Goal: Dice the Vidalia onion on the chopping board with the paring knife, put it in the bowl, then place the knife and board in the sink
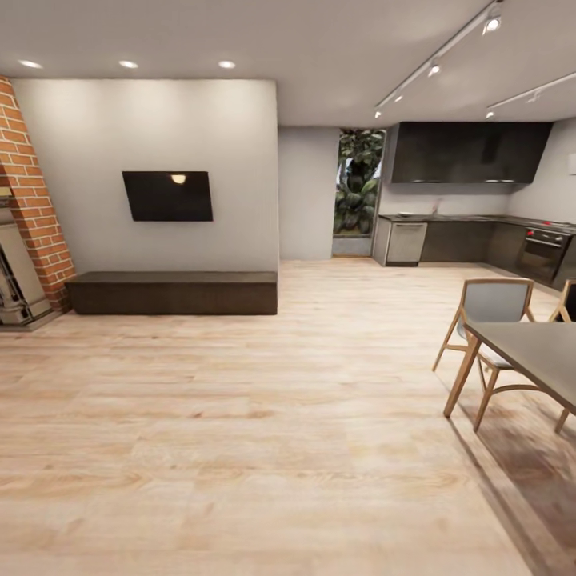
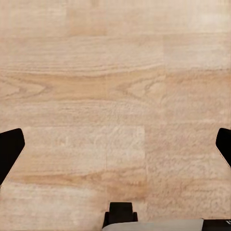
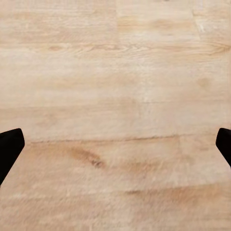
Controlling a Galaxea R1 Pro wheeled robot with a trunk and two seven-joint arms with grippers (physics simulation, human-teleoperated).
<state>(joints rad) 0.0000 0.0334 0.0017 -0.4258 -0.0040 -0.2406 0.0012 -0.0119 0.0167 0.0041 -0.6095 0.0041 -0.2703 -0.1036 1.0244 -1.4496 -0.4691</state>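
Both grippers, left (image 2: 115, 144) and right (image 3: 115, 144), hang spread wide over bare floor (image 1: 240, 416). The kitchen (image 1: 472, 208) lies far ahead-right; its countertop (image 1: 448, 218) seemingly runs crosswise. A table (image 1: 536, 352) edges the right.

A black wall screen (image 1: 168, 196) is seen at upper left, above a long dark bench (image 1: 172, 292), with a brick column (image 1: 32, 192) at the left edge. At lower right, a grey dining table (image 1: 532, 352) is flanked by a wooden chair (image 1: 488, 316). Green plants (image 1: 358, 184) are framed in a doorway at upper centre.
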